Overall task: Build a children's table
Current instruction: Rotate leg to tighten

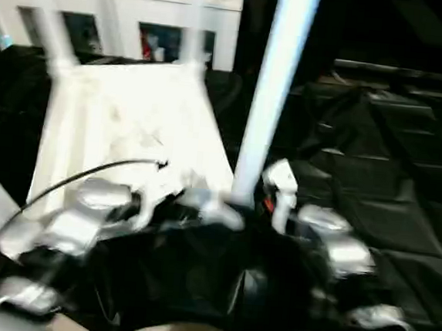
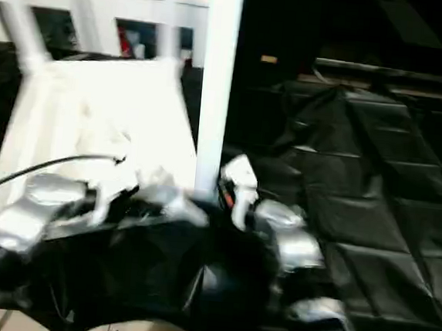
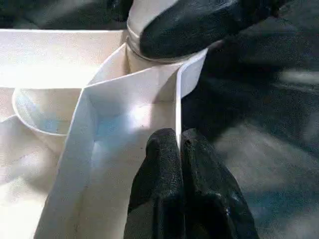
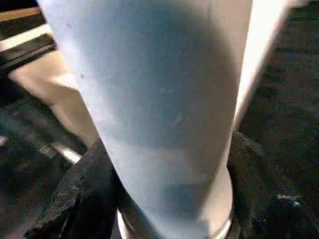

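**Near-corner leg at its socket, tabletop rim pinched**

Tabletop (image 1: 131, 127) lies upside down on the black sheet (image 1: 375, 171), ribbed side up. Two legs stand in the far corner sockets (image 1: 60, 62); I cannot tell how fully they are seated.

Left gripper (image 3: 178, 149): fingers pressed together on the thin upright rim wall of the tabletop, just short of the near corner socket (image 3: 149, 55). The grip steadies the top.

Right gripper (image 4: 169, 199): fingers spread either side of the leg (image 4: 159, 99) close to its lower end, one finger (image 3: 194, 25) lying against the tube right above the socket. Jaws stand about tube-wide; whether they actually clamp the leg I cannot tell.

Handling, my judgement: hollow plastic tube, light, stiff, smooth, so liable to slip or twist in rubber pads under a downward push. Best taken low, near the socket, so the long free end gets little leverage. The rim wall is thin and will flex; I would keep the pinch close to the corner, where the ribs stiffen it.
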Controlling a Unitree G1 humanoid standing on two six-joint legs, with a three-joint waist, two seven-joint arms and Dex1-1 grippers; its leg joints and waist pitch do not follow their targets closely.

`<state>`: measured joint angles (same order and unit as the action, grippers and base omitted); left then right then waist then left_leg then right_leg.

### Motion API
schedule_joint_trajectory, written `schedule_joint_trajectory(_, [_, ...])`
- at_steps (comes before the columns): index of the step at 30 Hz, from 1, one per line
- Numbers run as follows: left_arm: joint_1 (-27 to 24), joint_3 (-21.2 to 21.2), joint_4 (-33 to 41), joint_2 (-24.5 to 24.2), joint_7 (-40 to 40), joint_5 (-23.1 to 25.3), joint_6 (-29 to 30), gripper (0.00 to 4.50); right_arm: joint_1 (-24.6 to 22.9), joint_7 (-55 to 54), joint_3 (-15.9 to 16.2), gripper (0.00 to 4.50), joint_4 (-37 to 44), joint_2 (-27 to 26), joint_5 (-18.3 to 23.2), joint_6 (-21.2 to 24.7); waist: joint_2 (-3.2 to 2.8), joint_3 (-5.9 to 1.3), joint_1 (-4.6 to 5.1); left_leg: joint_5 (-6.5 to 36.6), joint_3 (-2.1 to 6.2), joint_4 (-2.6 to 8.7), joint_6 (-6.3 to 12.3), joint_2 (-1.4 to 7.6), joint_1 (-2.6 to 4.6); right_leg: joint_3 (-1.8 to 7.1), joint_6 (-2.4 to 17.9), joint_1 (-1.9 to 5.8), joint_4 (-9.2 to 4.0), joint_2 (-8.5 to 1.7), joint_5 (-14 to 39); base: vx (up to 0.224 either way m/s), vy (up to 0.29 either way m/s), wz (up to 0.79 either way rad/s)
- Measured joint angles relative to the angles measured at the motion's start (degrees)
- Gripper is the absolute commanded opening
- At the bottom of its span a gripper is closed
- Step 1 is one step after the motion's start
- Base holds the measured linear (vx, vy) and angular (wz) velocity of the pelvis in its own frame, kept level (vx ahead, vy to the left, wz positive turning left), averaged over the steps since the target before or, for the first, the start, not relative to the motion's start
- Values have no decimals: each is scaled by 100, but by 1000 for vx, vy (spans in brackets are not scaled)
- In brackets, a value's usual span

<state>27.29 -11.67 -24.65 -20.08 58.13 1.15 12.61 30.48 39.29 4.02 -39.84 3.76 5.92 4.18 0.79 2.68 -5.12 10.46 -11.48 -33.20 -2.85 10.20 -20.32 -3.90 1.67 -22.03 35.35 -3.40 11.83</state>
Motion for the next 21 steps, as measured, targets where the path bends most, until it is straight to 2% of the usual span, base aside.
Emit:
schedule_joint_trajectory(5, [112, 4, -90, 349, -649, 142, 135, 0, 148, -1232, -237, 262, -252, -391, -100, -87, -14, -6, 1, 0, 0, 9, 0, -5, 10, 5, -15, 8, -6, -1, 9, 0, 0, 0])
schedule_joint_trajectory(8, [158, 24, -121, 524, -879, 222, 189, 0, 234, -1687, -309, 262, -433, -515, -161, -302, -32, -8, -8, 1, -1, 18, 1, -9, 6, 5, -6, 8, -14, -2, 4, 0, 0, 0])
schedule_joint_trajectory(9, [158, 15, -122, 546, -873, 236, 190, 0, 230, -1673, -309, 262, -471, -511, -178, -431, -42, -8, -11, 1, -1, 23, 2, -12, 4, 5, -8, 7, -19, -4, 5, 0, 0, 0])
schedule_joint_trajectory(10, [158, 15, -121, 546, -849, 236, 191, 0, 225, -1641, -314, 318, -489, -510, -172, -473, -46, -7, -11, 2, -1, 25, 2, -12, 1, 4, -9, 6, -20, -4, 6, 0, 0, 0])
schedule_joint_trajectory(11, [158, 17, -121, 546, -826, 236, 190, 0, 221, -1572, -324, 332, -489, -492, -153, -477, -48, -7, -14, 2, -1, 26, 3, -12, 0, 4, -10, 5, -21, -4, 7, 0, 0, 0])
schedule_joint_trajectory(15, [157, 18, -108, 531, -740, 236, 190, 0, 219, -1195, -362, 352, -480, -420, -113, -439, -48, -7, -15, 3, -1, 26, 5, -12, -2, 3, -11, 5, -22, -4, 8, 0, 0, 0])
schedule_joint_trajectory(16, [154, 17, -95, 516, -700, 235, 190, 0, 219, -1036, -360, 377, -476, -366, -111, -437, -47, -6, -15, 4, -1, 26, 6, -12, -4, 2, -11, 5, -23, -4, 8, 0, 0, 0])
schedule_joint_trajectory(18, [119, 20, -31, 465, -616, 222, 190, 0, 207, -693, -331, 381, -448, -277, -100, -431, -45, -5, -5, 4, 0, 26, 6, -11, -9, 1, -11, 1, -26, -4, 8, 0, 0, 0])
schedule_joint_trajectory(21, [14, 18, 109, 271, -315, 106, 172, 0, 126, 73, -119, 381, -296, 40, -66, -417, -44, -3, -2, 7, 0, 27, 10, -9, -18, -2, -10, -5, -27, -3, 10, 0, 0, 0])
